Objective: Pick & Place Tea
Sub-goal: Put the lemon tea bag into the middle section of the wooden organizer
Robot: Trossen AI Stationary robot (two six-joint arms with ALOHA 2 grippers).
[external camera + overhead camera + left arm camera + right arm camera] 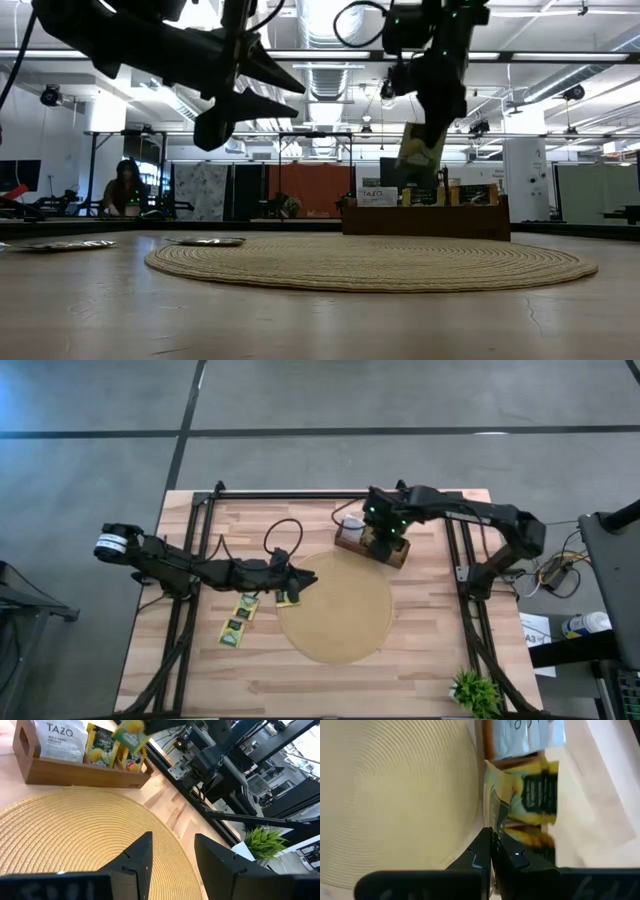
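My right gripper [385, 542] is shut on a yellow and dark green tea sachet [420, 150]. It hangs over the long wooden box [372, 546] at the mat's far edge. The box [85, 770] holds a white sachet and yellow sachets standing on edge. My left gripper [296, 585] stands open above the left rim of the round tan mat [335, 605], nothing between its fingers [140, 857]. Three more yellow sachets lie flat: two [247, 603] [235, 629] on the wood left of the mat, one [287, 598] at the mat's rim. My right gripper pinches the sachet's upper edge [496, 827] between its two fingertips [482, 851], coming from above and pointing steeply down. The sachet hangs below the fingers, slightly tilted, its lower end [416, 170] clear above the box.
Black frame rails [205, 510] run along the table's left, far and right sides. A small green plant [476, 690] stands at the near right corner. The middle and near part of the mat lie bare.
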